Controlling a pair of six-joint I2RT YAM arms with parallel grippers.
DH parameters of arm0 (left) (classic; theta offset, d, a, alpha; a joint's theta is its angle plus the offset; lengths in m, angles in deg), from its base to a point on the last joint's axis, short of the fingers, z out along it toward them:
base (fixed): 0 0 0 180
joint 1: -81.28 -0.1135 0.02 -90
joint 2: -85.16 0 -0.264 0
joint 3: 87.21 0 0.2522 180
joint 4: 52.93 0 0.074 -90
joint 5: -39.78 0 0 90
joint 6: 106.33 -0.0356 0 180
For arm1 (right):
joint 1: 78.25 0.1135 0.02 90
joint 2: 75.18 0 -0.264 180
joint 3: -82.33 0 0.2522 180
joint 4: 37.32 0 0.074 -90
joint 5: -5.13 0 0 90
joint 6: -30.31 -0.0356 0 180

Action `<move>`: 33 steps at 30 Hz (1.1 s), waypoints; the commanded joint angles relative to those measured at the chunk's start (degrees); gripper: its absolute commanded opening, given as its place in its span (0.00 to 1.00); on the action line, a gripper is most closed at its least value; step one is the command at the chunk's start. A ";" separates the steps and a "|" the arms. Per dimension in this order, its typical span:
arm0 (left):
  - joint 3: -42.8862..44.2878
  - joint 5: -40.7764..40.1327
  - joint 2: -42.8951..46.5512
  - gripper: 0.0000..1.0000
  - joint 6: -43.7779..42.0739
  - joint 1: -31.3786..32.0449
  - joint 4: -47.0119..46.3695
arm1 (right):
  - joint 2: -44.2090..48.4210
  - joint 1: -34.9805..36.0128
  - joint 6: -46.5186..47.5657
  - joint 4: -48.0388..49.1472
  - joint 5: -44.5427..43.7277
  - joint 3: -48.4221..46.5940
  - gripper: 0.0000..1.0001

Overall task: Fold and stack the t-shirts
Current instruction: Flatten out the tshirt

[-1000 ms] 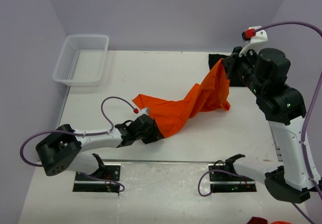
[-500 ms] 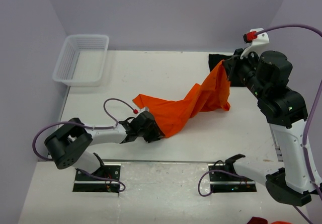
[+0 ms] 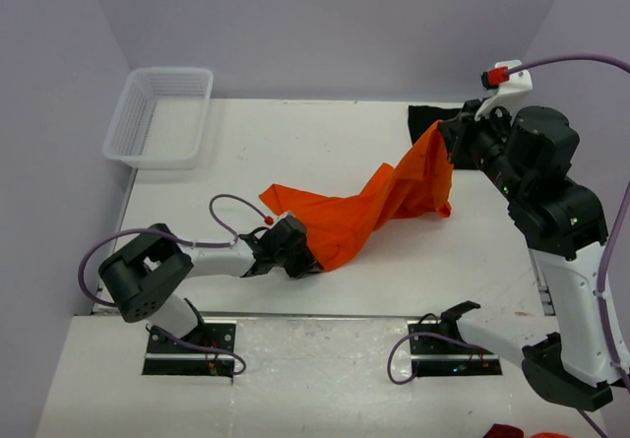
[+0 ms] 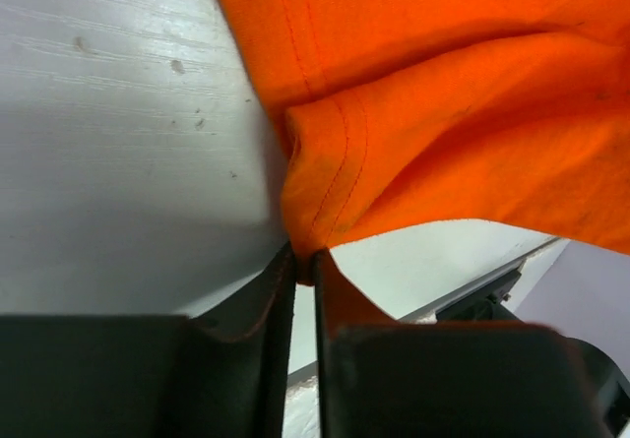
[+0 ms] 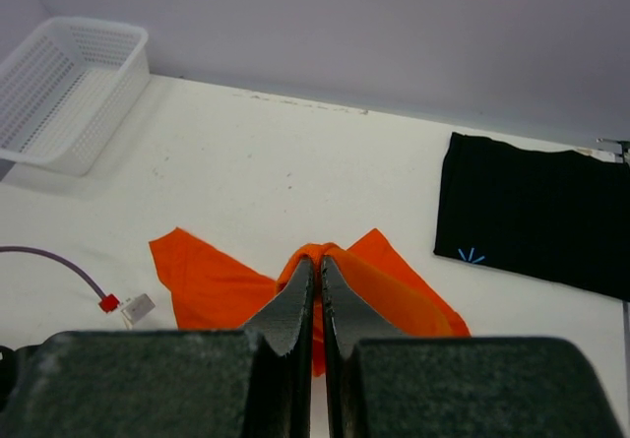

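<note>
Orange t-shirt (image 3: 374, 207) strung between both grippers, middle of the overhead frame.
The left gripper (image 4: 303, 261) pinches a hemmed corner low over the table (image 3: 295, 143), jaws nearly closed on the cloth. The right gripper (image 5: 317, 266) clamps the other end, raised at upper right (fabric sags between). The black t-shirt (image 5: 532, 212) lies flat at the right of the right-wrist view; a white basket (image 3: 162, 113) sits upper left.

Orange t-shirt (image 3: 389, 200) between left claw (image 3: 304, 260) and right claw (image 3: 444, 141)
</note>
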 commanded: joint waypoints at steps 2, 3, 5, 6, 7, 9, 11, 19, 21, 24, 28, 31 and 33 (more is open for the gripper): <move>-1.88 -3.51 -0.61 0.00 -0.73 -0.20 7.23 | 0.50 0.22 0.68 2.51 -1.01 0.85 0.00; -1.96 -3.51 -0.35 0.00 -0.73 -0.20 7.23 | 0.42 0.13 0.68 2.51 -1.01 0.86 0.00; -1.79 -3.51 0.96 0.00 -1.25 -0.20 8.45 | 0.24 0.13 0.77 2.51 -1.36 0.86 0.00; -1.53 -5.07 1.58 0.00 -1.87 -0.12 9.42 | -0.02 0.13 0.85 2.42 -1.36 0.86 0.00; -1.00 -5.44 2.98 0.00 -3.44 -0.12 10.82 | -0.20 0.13 0.86 2.25 -1.97 0.86 0.00; 1.37 -7.62 4.65 0.00 -5.29 0.41 15.28 | -0.38 0.22 0.86 2.33 -2.68 1.20 0.00; 4.61 -10.08 8.43 0.00 -8.45 0.94 18.90 | -0.55 0.22 0.86 2.42 -3.64 1.21 0.00; 25.67 -30.64 23.11 0.00 -27.25 1.91 41.05 | -4.24 0.22 1.03 1.02 -10.85 -3.53 0.00; 31.41 -38.02 23.30 0.00 -32.86 1.56 47.26 | -5.56 0.13 1.29 1.10 -12.08 -5.82 0.00; 43.27 -46.73 21.37 0.00 -41.65 -0.89 53.43 | -9.42 -0.30 2.96 1.63 -14.19 -10.02 0.00; 51.56 -40.63 21.18 0.00 -58.70 -13.35 45.76 | -16.10 -2.06 4.11 1.63 -14.29 -17.32 0.00; 56.28 -29.98 18.91 0.00 -66.37 -24.88 39.76 | -21.54 -3.47 4.90 1.63 -12.97 -23.74 0.00; 60.07 -23.23 14.52 0.00 -69.61 -32.61 38.53 | -26.11 -4.87 5.95 1.54 -12.71 -29.18 0.00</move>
